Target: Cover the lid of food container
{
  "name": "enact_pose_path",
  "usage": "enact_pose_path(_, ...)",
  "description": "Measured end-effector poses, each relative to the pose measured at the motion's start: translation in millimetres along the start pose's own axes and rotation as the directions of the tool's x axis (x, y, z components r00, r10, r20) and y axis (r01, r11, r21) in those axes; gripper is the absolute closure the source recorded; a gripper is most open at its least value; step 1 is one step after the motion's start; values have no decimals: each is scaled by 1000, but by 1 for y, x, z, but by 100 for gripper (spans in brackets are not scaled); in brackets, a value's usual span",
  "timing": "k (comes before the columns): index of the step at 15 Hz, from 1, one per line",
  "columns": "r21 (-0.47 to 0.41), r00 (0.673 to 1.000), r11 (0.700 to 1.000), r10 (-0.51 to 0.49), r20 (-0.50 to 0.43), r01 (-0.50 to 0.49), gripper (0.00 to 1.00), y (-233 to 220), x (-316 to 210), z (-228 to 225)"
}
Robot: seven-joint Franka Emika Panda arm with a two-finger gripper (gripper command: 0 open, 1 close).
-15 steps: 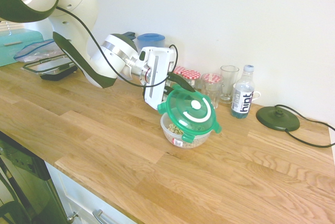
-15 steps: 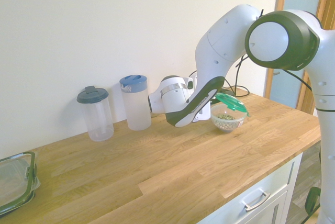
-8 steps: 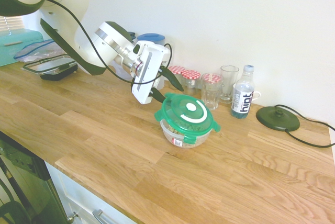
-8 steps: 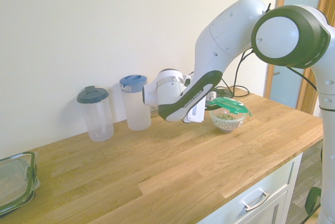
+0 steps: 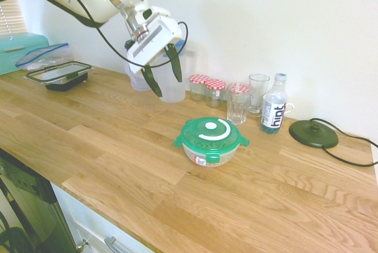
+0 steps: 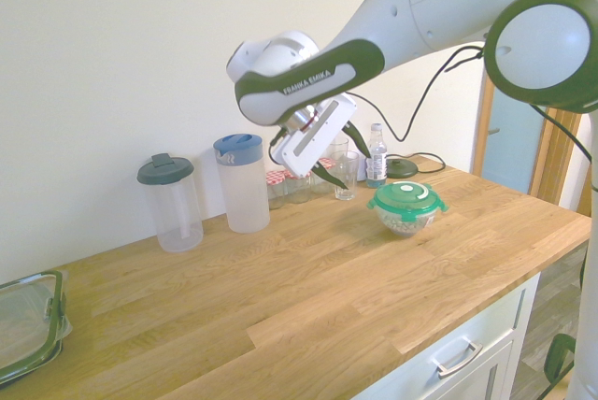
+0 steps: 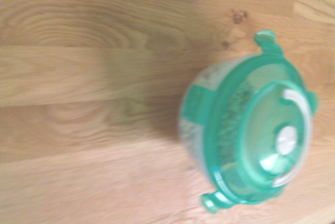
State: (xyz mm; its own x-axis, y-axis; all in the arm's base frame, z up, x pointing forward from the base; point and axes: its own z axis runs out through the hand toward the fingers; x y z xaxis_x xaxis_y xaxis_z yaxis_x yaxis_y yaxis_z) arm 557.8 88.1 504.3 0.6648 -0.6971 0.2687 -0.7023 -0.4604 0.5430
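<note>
The lid (image 5: 207,134) is seated over the food container (image 5: 204,157), which stands on the table (image 5: 136,164) with the red-and-white jars (image 5: 215,90) and the bottle (image 5: 273,104) beyond it. The two fingers of the pincer (image 5: 163,77) are spread wide, and nothing is held between them; it is raised above the table, well apart from the lid.

The covering itself is judged to be all but done, with only a check of the fit and a clear retreat remaining. The pincer should be kept high and open while it is drawn away, so that no tab is caught and the jars and the pale jug (image 5: 172,81) are not brushed. If the lid is found to sit unevenly, it is best nudged level at the rim with light pressure, since a hard push on one side could tip it or slide the small bowl. The snap tabs stick outward and do not look fastened.

Whether the rim is fully seated all round cannot be made out. The wrist view is blurred, the cereal is seen only dimly through the plastic, and in the second exterior view the dark-rimmed container (image 6: 35,325) is cut off.
</note>
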Motion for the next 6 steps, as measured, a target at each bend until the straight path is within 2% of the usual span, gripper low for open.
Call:
enact_pose_path(3, 180, 993, 984, -31, 115, 9, 0, 12, -16, -20)
enact_pose_path(6, 340, 973, 940, -74, 220, -5, 0, 17, -14, 8)
